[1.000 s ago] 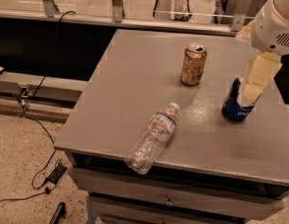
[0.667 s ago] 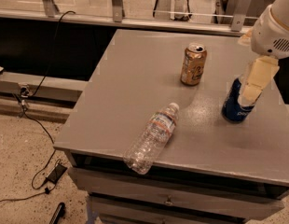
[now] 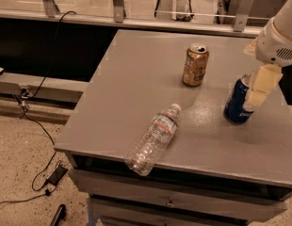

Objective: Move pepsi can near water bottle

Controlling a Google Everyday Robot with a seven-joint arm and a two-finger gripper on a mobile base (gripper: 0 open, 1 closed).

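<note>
The dark blue pepsi can (image 3: 234, 106) stands upright on the right side of the grey table (image 3: 136, 79). My gripper (image 3: 257, 89) hangs from the white arm at the right edge and sits right at the can's upper right side, covering part of it. The water bottle (image 3: 153, 136) lies on its side near the table's front edge, cap pointing toward the back right. It is about a can's height to the left of the pepsi can.
A gold-tan can (image 3: 195, 65) stands upright further back, left of the pepsi can. The table has drawers (image 3: 174, 202) below its front edge. A railing (image 3: 136, 22) runs behind the table. Cables (image 3: 37, 126) lie on the floor at left.
My arm has sunk slightly toward the pepsi can. The can, the bottle and the gold-tan can have not moved.
</note>
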